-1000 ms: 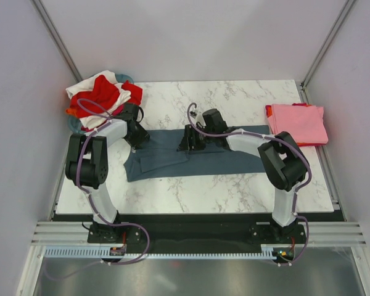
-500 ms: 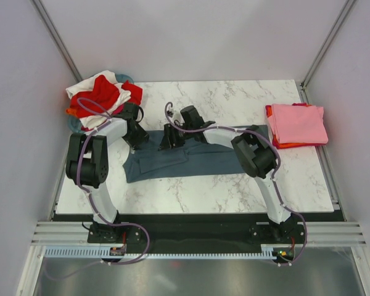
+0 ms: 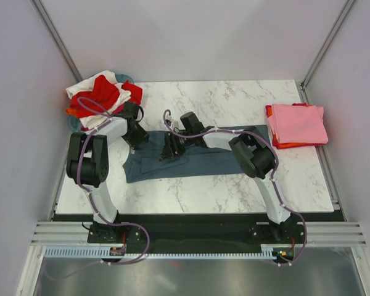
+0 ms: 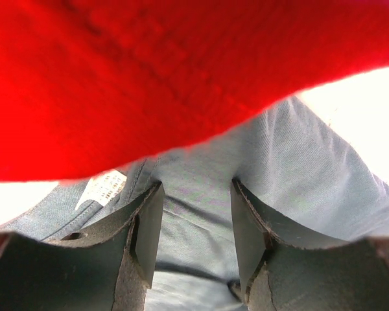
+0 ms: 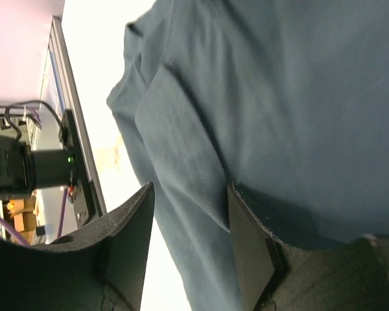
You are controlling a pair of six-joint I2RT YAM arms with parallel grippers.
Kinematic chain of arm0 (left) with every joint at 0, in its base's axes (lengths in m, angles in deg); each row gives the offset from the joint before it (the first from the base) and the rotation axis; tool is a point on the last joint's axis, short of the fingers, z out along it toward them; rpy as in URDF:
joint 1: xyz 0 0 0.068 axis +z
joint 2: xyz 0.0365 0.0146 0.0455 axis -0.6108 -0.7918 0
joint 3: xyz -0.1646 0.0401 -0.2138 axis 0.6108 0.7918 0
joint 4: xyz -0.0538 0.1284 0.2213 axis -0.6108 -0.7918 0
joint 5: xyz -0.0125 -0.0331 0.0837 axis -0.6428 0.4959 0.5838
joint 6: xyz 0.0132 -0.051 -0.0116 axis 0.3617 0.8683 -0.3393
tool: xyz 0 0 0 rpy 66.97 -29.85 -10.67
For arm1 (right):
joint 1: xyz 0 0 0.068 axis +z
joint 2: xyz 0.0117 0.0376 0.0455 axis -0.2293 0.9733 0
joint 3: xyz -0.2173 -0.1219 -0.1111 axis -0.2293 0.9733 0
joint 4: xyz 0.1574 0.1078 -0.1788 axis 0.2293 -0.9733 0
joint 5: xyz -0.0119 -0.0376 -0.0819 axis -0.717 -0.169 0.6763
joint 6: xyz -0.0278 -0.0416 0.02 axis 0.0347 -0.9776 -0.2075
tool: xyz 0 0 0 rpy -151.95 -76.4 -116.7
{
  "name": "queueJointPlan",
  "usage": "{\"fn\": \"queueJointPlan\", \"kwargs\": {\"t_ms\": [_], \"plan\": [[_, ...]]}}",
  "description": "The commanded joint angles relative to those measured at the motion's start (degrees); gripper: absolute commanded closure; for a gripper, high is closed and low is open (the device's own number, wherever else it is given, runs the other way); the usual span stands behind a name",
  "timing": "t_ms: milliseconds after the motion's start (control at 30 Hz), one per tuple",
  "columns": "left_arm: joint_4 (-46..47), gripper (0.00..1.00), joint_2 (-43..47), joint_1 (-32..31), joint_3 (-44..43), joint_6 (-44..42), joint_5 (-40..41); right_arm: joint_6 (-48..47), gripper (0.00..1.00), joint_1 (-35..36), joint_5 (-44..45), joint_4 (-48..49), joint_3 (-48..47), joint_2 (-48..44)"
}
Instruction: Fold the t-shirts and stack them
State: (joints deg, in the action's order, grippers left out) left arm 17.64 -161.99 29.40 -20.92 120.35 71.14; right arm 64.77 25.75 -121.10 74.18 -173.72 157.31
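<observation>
A slate blue-grey t-shirt (image 3: 216, 157) lies flat across the middle of the marble table. My left gripper (image 3: 137, 139) is at its far left corner, open. In the left wrist view the left gripper (image 4: 193, 233) straddles blue-grey cloth (image 4: 298, 168) next to a white label (image 4: 104, 188). My right gripper (image 3: 171, 148) is open over the shirt's left part. In the right wrist view the right gripper (image 5: 188, 240) stands over a folded edge of the shirt (image 5: 298, 97). A folded pink t-shirt (image 3: 298, 122) lies on an orange-red one at the right.
A heap of red, white and orange shirts (image 3: 102, 94) sits on a teal basket (image 3: 74, 127) at the back left. Red cloth (image 4: 181, 65) fills the top of the left wrist view. Bare marble (image 3: 234, 98) lies behind the shirt.
My right gripper has moved left along the blue-grey shirt, from its middle toward the left part. The left arm has stayed in place.
</observation>
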Motion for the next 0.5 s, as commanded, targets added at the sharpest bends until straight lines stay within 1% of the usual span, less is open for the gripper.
{"fn": "queueJointPlan", "kwargs": {"t_ms": [0, 67, 233, 333, 367, 467], "plan": [[-1.2, 0.46, -0.9, 0.7, -1.6, -0.6, 2.2, -3.5, 0.44, 0.2, -2.8, -0.4, 4.8, -6.3], [-1.2, 0.46, -0.7, 0.7, -1.7, -0.7, 2.3, -3.4, 0.44, 0.2, -2.0, -0.3, 6.9, -7.8], [-1.1, 0.46, -0.8, 0.7, -2.0, -0.8, 2.3, -2.9, 0.43, 0.1, -0.1, -0.4, 8.2, -10.8], [-1.2, 0.46, -0.9, 0.7, -2.2, -1.3, 1.9, -3.0, 0.39, -0.1, 3.4, -0.4, 8.3, -11.7], [-1.1, 0.46, -0.8, 0.8, -2.3, -1.5, 1.5, -2.9, 0.37, -0.2, 6.0, -0.4, 8.3, -11.9], [-1.1, 0.47, 0.0, 0.7, -2.5, -2.8, 1.0, -2.9, 0.36, -1.0, 8.0, -0.4, 8.2, -12.7]]}}
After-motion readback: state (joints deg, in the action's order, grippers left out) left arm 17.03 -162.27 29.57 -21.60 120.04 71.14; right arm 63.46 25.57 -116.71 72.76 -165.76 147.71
